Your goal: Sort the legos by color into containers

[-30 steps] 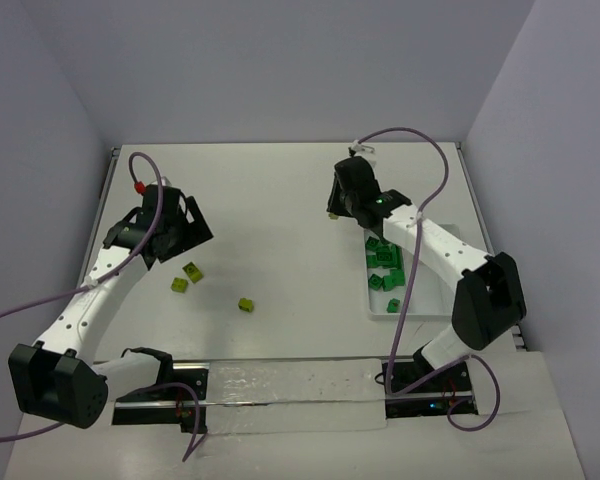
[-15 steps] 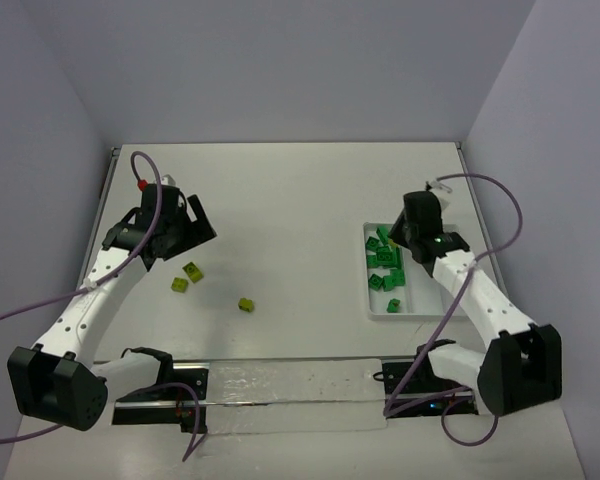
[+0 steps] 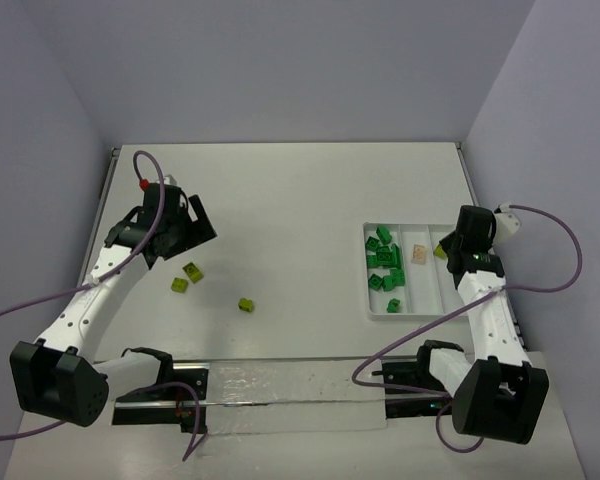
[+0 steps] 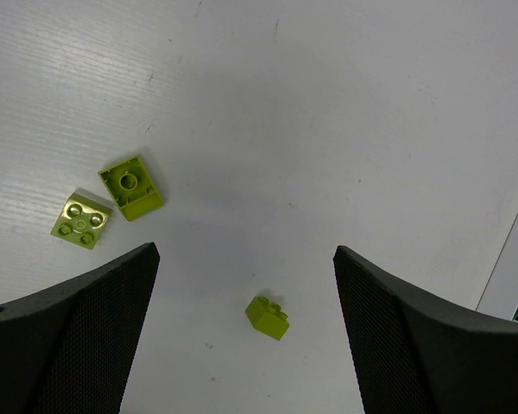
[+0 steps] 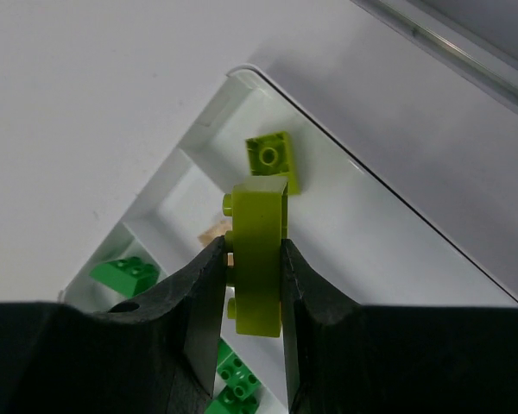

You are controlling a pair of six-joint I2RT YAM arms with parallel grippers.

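Right fingers (image 5: 214, 280), yellow-green lego (image 5: 259, 259) now over tray (image 3: 422, 290)

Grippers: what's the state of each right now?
Left gripper: open, holding nothing.
Right gripper: shut on a yellow-green brick, above the tray.

White tray (image 3: 421, 290), dark green legos (image 3: 385, 262), yellow-green legos (image 3: 192, 271)

Two white arms (image 3: 85, 300) with chunky black joints (image 3: 55, 382), black mesh-textured gripper fingers (image 4: 69, 345), purple cables (image 3: 580, 255) looping off each wrist.
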